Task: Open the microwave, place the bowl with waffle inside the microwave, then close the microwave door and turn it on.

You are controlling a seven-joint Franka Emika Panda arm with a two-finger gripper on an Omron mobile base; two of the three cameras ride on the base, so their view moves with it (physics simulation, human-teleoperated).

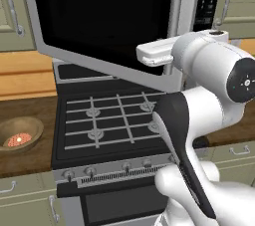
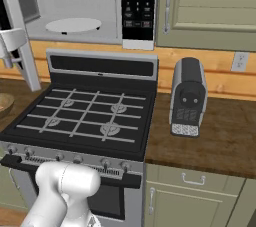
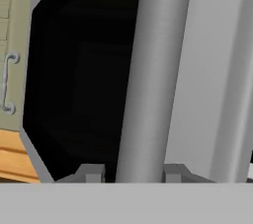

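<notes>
The microwave door (image 1: 104,16) is standing swung open to the left, its black glass window facing the left base view and its silver frame hanging over the back of the gas stove (image 1: 114,120). In the hand view the gripper (image 3: 129,173) is clasping the door's vertical silver handle (image 3: 150,75), with 1 dark finger tip showing on each side of the bar at its lower end and the jaws drawn in against it. From the left base view the white hand is reaching toward the door's right edge, where the handle is. The right base view is showing the microwave's light grey interior, with the white round turntable (image 2: 73,25) lying flat on its floor and the black button panel (image 2: 138,3) sitting just to the right of the cavity. The bowl (image 1: 19,133) is resting on the dark wooden counter (image 1: 30,158) to the left of the stove, well apart from the microwave and below the level of the open door. The waffle (image 1: 18,140) is lying inside the bowl, near its middle. On the counter to the right of the stove a dark grey coffee machine (image 2: 187,96) is standing upright, beside the wooden backsplash
</notes>
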